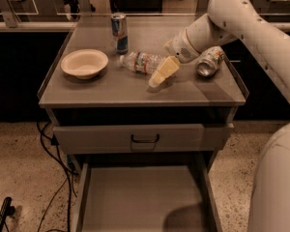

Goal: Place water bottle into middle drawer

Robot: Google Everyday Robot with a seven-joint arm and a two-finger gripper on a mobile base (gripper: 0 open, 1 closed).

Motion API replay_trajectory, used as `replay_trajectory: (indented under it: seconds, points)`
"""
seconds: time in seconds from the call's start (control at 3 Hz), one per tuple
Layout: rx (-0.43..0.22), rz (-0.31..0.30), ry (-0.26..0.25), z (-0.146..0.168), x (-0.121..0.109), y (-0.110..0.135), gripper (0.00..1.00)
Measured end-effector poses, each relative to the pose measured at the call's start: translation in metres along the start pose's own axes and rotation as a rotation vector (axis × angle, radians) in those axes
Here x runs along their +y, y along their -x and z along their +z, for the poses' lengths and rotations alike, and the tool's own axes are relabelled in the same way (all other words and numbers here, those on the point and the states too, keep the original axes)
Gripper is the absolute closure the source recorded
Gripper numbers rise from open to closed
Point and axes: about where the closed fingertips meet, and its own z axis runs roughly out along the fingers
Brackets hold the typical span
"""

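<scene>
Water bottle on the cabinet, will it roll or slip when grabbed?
The water bottle lies on its side on the flat cabinet top, so it probably rolls if nudged. Clear ribbed plastic suggests light and squashy. The gripper is at its base end.

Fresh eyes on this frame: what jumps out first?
The white arm reaches in from the picture's right, its gripper low over the cabinet top at the base end of the water bottle, which lies on its side mid-counter. Below, the middle drawer stands pulled out.

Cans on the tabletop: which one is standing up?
The blue can; the silver can lies on its side, right of the gripper beside the bottle.
</scene>
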Motion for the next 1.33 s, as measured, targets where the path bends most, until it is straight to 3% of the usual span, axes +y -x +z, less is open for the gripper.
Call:
replay_trajectory:
  seconds: [1.0,1.33]
  points:
    - [0.0,0.0,0.0,0.0001,0.0,0.0,0.8]
    - [0.0,0.0,0.0,0.0002,0.0001,0.0,1.0]
